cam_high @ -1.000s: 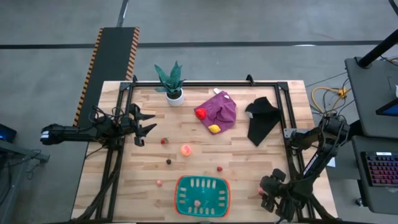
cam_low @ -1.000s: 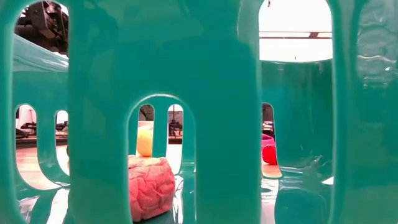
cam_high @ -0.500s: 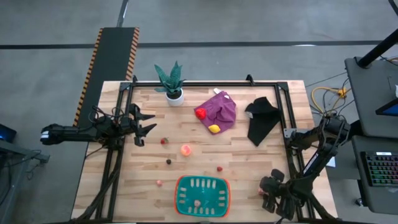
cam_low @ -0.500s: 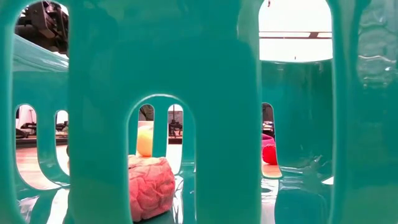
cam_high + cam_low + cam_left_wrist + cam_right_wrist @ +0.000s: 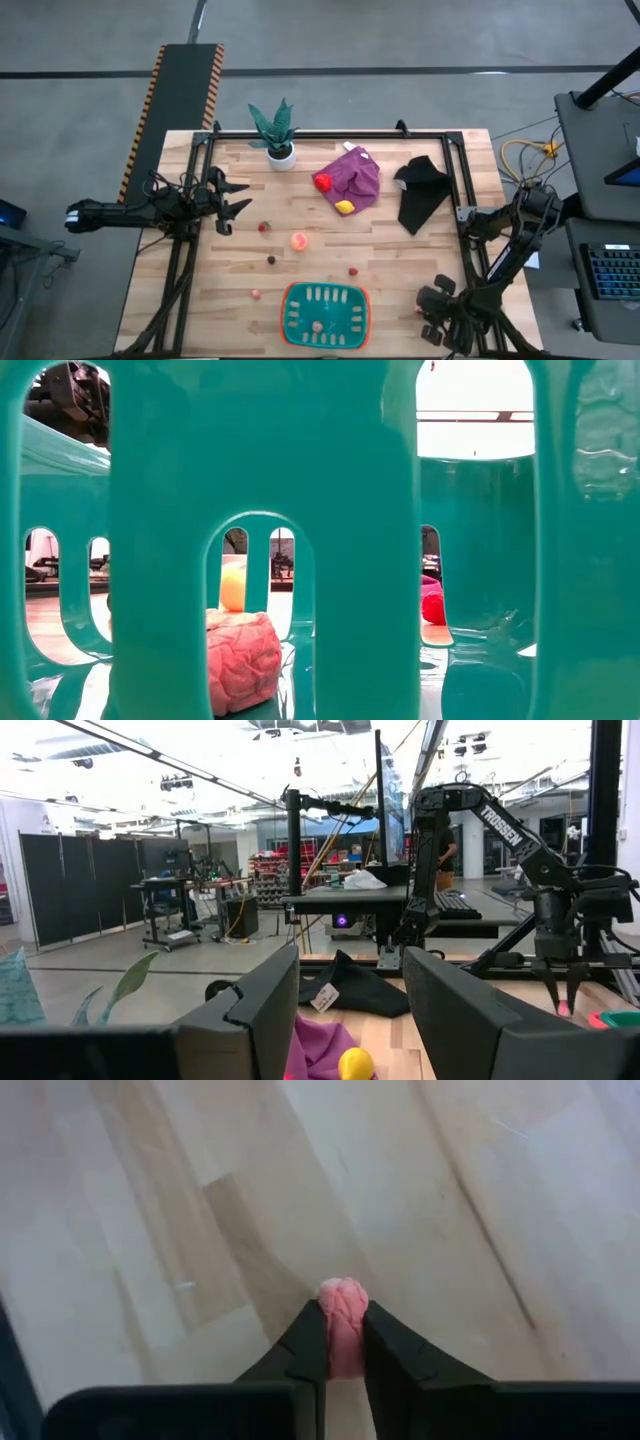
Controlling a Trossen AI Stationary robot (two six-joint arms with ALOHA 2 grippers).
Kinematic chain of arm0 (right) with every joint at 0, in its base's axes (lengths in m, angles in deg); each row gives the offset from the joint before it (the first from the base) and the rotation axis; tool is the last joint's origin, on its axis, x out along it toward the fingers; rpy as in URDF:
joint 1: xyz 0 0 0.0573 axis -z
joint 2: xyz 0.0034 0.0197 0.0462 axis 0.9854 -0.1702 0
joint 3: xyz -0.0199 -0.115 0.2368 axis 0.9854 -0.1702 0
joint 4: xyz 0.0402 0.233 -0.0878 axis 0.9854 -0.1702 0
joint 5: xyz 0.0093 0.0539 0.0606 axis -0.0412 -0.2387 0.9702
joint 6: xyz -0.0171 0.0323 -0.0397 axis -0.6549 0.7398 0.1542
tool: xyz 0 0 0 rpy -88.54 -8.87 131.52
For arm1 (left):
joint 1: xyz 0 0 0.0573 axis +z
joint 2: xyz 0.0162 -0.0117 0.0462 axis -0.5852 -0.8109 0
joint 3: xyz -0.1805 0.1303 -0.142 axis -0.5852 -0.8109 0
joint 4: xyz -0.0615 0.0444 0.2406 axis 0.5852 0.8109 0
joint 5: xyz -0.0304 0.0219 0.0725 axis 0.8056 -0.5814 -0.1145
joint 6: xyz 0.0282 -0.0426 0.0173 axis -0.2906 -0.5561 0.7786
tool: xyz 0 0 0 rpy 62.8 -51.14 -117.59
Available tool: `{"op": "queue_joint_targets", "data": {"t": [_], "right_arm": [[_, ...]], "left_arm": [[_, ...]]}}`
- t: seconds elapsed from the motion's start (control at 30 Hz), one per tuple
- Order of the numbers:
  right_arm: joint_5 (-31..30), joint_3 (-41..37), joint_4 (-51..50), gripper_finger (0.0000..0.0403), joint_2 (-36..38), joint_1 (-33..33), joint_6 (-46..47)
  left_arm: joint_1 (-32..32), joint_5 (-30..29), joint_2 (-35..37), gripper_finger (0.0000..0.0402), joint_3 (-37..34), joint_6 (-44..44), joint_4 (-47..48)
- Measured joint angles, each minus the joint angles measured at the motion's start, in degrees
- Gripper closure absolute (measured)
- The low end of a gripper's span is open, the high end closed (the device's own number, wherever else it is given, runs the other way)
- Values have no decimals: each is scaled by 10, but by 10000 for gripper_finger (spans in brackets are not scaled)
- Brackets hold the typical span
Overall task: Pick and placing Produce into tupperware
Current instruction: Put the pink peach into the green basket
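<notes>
The teal tupperware [image 5: 325,312] with an orange-red rim stands at the table's near edge, a pink piece [image 5: 240,660] lying on its slotted bottom. Loose produce lies on the wood: a peach-orange piece [image 5: 299,240], a dark one [image 5: 271,260] and small red ones [image 5: 264,227]. A red piece [image 5: 323,183] and a yellow piece [image 5: 344,207] rest on the purple cloth [image 5: 355,175]. My right gripper [image 5: 430,318] is at the near right corner, shut on a tiny pink piece [image 5: 343,1295]. My left gripper [image 5: 235,195] waits open at the left side. My right gripper pinches the tiny pink piece between its two fingertips [image 5: 312,1342], and the piece's rounded end [image 5: 343,1292] sticks out past them. The fingers point down at the tabletop from above. Whether the piece is off the wood cannot be told.
A potted plant [image 5: 275,135] stands at the far edge and a black cloth [image 5: 420,190] lies at the far right. Bare wood lies between the right gripper and the tupperware. The dark frame rails [image 5: 455,200] run along the table's sides.
My right gripper has shut on the tiny pink piece near the table's near right corner, staying in about the same place.
</notes>
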Motion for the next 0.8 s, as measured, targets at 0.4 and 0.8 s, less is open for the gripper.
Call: {"op": "queue_joint_targets", "data": {"t": [0.4, 0.8], "right_arm": [[-283, 93, -1, 373, 5, 52, -188], [-192, 174, 43, 373, 5, 165, -447]], "left_arm": [[0, 0, 0, 233, 0, 0, 0], [0, 0, 0, 233, 0, 0, -1]]}}
